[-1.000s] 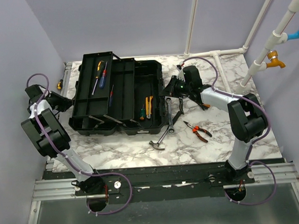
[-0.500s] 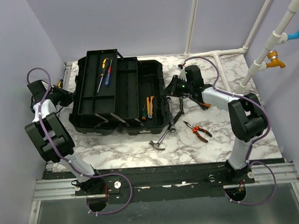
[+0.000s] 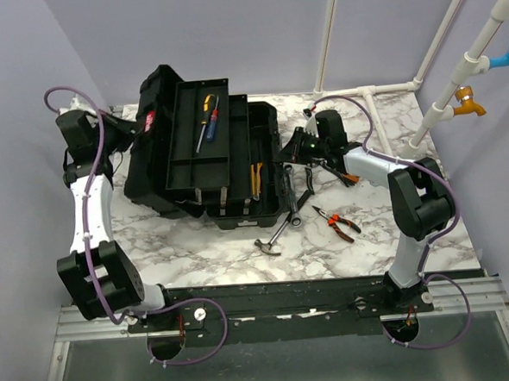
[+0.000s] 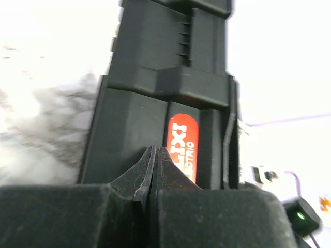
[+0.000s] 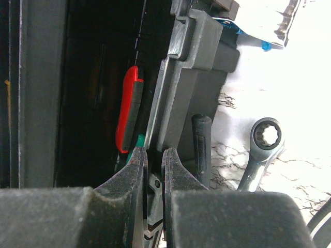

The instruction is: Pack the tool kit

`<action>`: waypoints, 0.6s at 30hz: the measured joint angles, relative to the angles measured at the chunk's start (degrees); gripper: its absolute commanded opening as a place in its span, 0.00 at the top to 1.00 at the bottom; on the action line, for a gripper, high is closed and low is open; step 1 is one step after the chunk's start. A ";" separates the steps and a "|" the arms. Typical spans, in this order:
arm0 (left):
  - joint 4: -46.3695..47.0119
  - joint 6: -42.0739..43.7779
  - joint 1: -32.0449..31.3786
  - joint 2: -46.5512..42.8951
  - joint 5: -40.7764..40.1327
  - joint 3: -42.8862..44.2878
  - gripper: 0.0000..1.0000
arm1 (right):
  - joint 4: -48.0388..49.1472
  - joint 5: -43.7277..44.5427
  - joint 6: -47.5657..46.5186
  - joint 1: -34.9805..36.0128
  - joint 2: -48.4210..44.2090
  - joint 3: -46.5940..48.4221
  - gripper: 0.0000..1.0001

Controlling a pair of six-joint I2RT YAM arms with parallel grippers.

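**Q:** Item one, description and place?

**A:** Large black plastic toolbox (image 3: 239, 214), open, on the left half of the white-and-grey marbled tabletop (image 3: 387, 234). Its hinged black lid (image 3: 160, 91) stands tilted up on the left side, with the oval red label plate (image 4: 182, 147) facing outward. A black lift-out tray (image 3: 188, 156) sits over the base. It holds two screwdrivers (image 3: 205, 116), one with a yellow-and-black handle and one blue-and-red. Orange-handled tools (image 3: 255, 175) lie in the base compartment.

**Q:** Loose stock?

**A:** Steel-headed hammer (image 3: 270, 239) near the box's front right corner. Silver wrenches (image 3: 290, 197) just beside its right wall. Red-handled pliers (image 3: 337, 223) further right. One orange-gripped tool (image 3: 347, 180) lies partly under the right arm (image 3: 370, 164); its kind is unclear.

**Q:** Left-hand tool?

**A:** The left gripper (image 4: 153, 155) is clenched with nothing between its fingers. Its tips are at the lid's outer face, just beside the label; whether they touch it cannot be told.

**Q:** Right-hand tool?

**A:** The right gripper (image 5: 153, 155) has its jaws nearly together, pinching the edge of the toolbox's right wall.
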 measured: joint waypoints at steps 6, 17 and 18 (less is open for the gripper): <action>2.71 -3.02 -11.78 -4.79 3.67 2.75 1.00 | 0.22 -0.02 0.02 0.00 0.04 0.00 0.99; 9.18 -6.29 -23.21 -3.63 9.38 2.78 1.00 | 2.34 -0.13 0.42 0.15 0.13 -0.76 0.99; 9.90 -6.67 -24.33 -3.32 9.55 2.78 1.00 | 2.82 -0.15 0.50 0.15 0.13 -0.92 0.99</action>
